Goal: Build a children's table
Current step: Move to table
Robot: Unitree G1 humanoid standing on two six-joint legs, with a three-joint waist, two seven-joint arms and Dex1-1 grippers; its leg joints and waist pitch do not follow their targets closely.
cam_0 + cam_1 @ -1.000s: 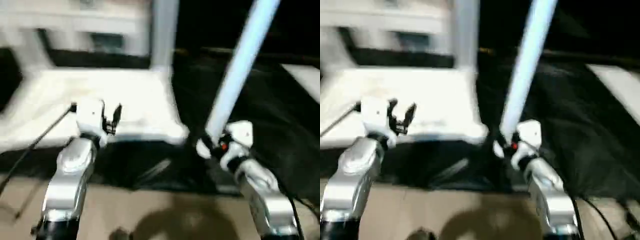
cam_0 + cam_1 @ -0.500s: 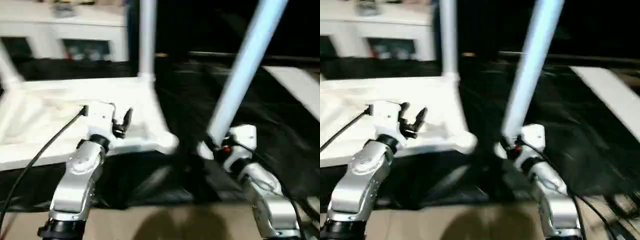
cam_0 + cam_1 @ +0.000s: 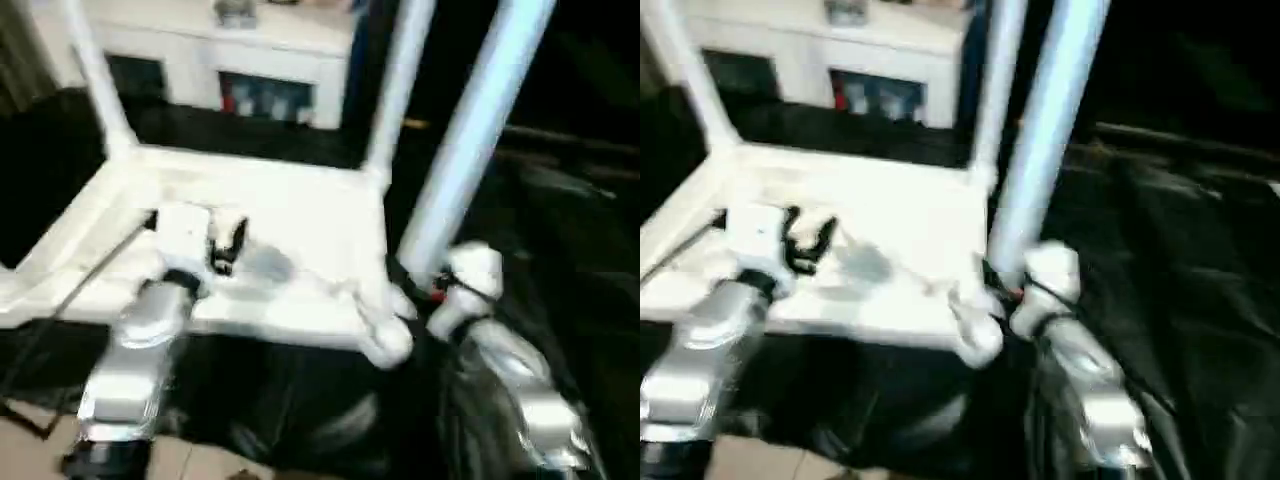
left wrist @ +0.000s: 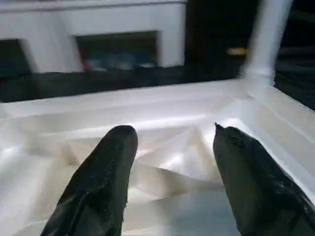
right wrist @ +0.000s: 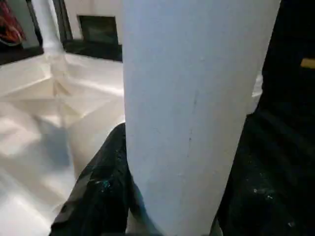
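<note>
One white table top (image 3: 270,250) lay upside down on black sheeting (image 3: 560,250). Two legs (image 3: 95,85) stood in its far corners. The right gripper (image 3: 425,290) clamped a third leg (image 3: 470,140) beside the near corner socket (image 3: 388,345). The left gripper (image 3: 228,245) hovered above the ribs, jaws apart and empty.

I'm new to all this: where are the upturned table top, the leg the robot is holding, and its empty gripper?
table top (image 3: 290,215): left eye view, ribbed underside.
held leg (image 3: 470,130): left eye view, mid shaft.
left gripper (image 4: 170,162): left wrist view, between open fingers.
</note>
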